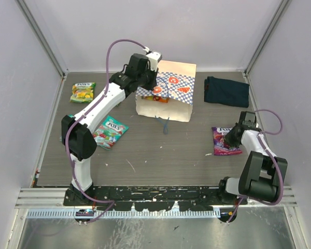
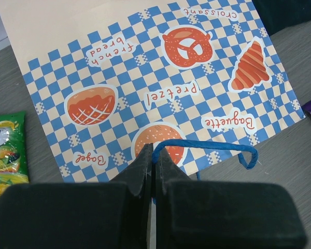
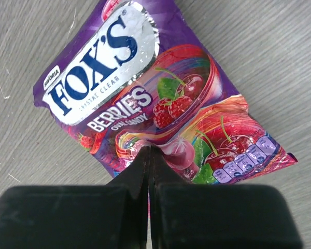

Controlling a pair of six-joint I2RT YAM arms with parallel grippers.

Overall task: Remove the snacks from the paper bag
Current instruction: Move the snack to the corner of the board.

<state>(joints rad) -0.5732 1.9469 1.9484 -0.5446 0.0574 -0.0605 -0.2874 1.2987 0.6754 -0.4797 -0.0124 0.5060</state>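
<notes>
- Left gripper: fingers pressed together, pinching the blue cord handle of the paper bag.
- Right gripper, well right of the bag: fingers pressed together on the middle of the purple packet.
- Green packet and teal packet lie left of the bag, apart from both grippers.
</notes>
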